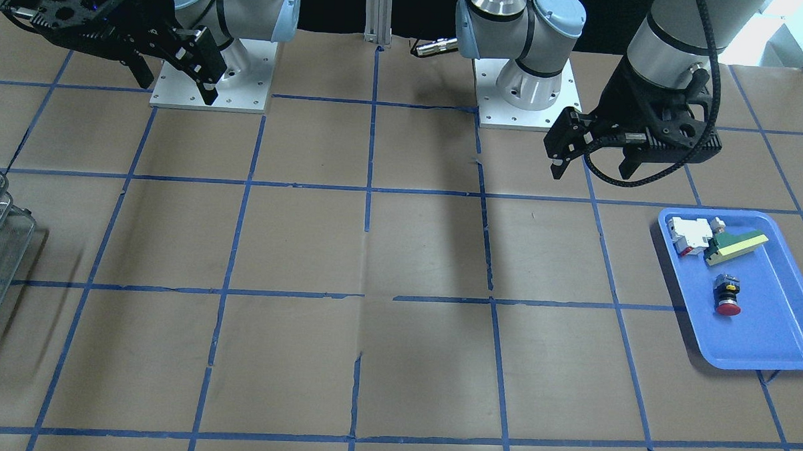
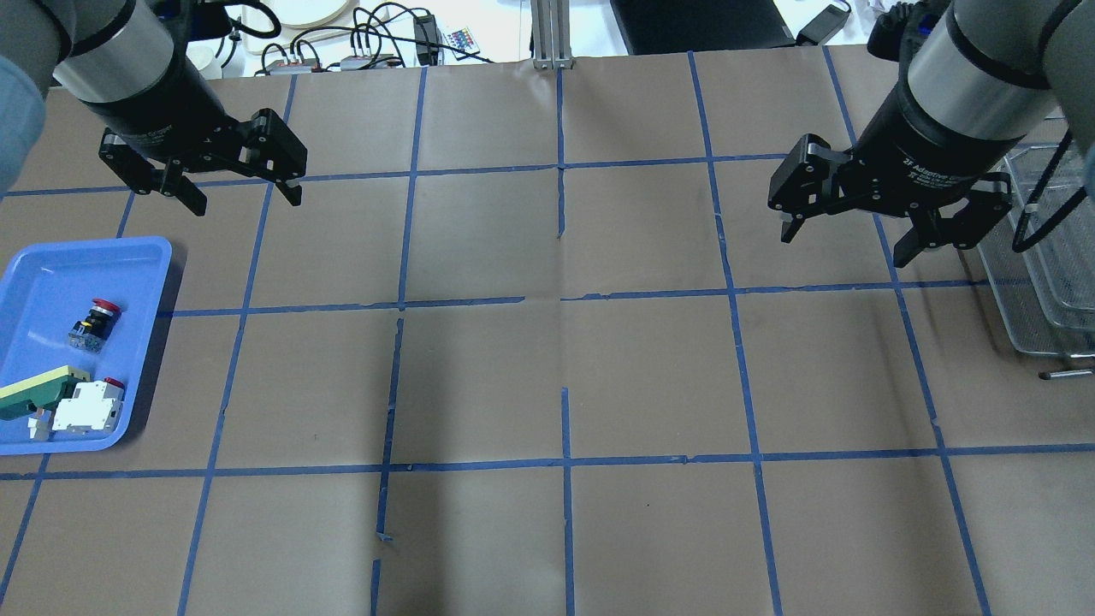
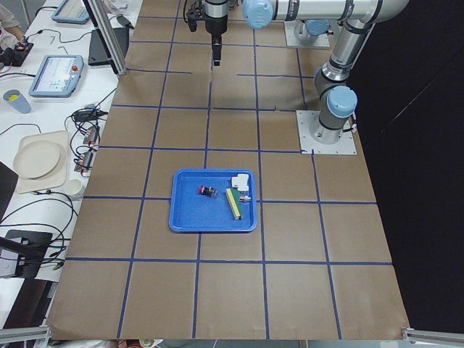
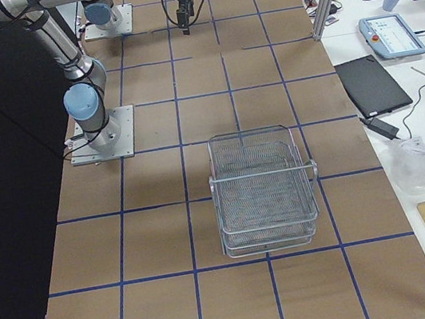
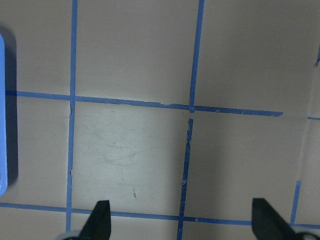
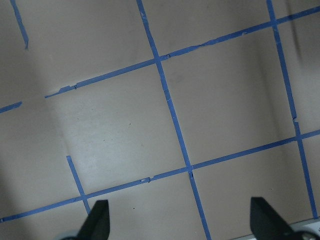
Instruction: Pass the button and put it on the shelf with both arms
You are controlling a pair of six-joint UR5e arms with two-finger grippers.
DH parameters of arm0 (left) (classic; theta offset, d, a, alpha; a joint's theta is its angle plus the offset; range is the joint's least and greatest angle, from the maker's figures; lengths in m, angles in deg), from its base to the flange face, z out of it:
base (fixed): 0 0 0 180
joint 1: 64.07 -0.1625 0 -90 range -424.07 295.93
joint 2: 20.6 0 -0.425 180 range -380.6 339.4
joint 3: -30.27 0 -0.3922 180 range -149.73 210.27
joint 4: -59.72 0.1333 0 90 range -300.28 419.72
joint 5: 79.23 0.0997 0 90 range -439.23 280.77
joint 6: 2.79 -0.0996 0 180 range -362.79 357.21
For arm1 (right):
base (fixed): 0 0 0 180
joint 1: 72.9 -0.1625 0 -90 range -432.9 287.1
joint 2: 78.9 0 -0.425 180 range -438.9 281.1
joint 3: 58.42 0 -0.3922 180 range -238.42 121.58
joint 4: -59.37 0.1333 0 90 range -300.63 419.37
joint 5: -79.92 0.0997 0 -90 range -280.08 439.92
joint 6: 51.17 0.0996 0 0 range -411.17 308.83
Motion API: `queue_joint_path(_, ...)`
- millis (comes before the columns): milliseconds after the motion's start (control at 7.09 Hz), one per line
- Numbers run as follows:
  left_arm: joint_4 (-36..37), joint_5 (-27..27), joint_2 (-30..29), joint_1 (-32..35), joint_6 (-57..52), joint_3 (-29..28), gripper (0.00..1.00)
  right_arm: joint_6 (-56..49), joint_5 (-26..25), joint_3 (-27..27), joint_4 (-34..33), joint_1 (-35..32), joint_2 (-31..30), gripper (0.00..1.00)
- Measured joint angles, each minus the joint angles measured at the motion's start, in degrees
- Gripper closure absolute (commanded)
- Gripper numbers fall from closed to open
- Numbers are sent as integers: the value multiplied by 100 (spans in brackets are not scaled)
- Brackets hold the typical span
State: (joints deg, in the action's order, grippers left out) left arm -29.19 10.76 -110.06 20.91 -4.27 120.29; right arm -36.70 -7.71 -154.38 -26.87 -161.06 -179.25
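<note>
The button [image 1: 727, 295], red cap on a black body, lies on its side in the blue tray [image 1: 737, 361]; it also shows in the overhead view [image 2: 92, 323] and the left side view [image 3: 208, 191]. My left gripper [image 2: 246, 198] is open and empty, raised above the table beyond the tray's far inner corner [image 1: 592, 171]. My right gripper [image 2: 844, 246] is open and empty, raised beside the wire mesh shelf [image 2: 1044, 265]. The shelf stands upright at the table's right end [image 4: 264, 192]. Both wrist views show open fingertips [image 5: 100, 222] [image 6: 97, 220] above brown paper, and the left one also shows the tray's edge.
A white-and-red block [image 2: 85, 409] and a green-and-yellow wedge [image 2: 34, 392] lie in the tray [image 2: 51, 257] near the button. Both arm bases [image 1: 528, 90] are bolted at the table's robot side. Brown paper with blue tape lines covers the table [image 2: 565, 359].
</note>
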Motion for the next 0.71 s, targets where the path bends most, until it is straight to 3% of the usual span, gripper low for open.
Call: queue_joint_path(705,18,38,8,-51,-26,71,0,-67,1,-90,-10,-116,62,0)
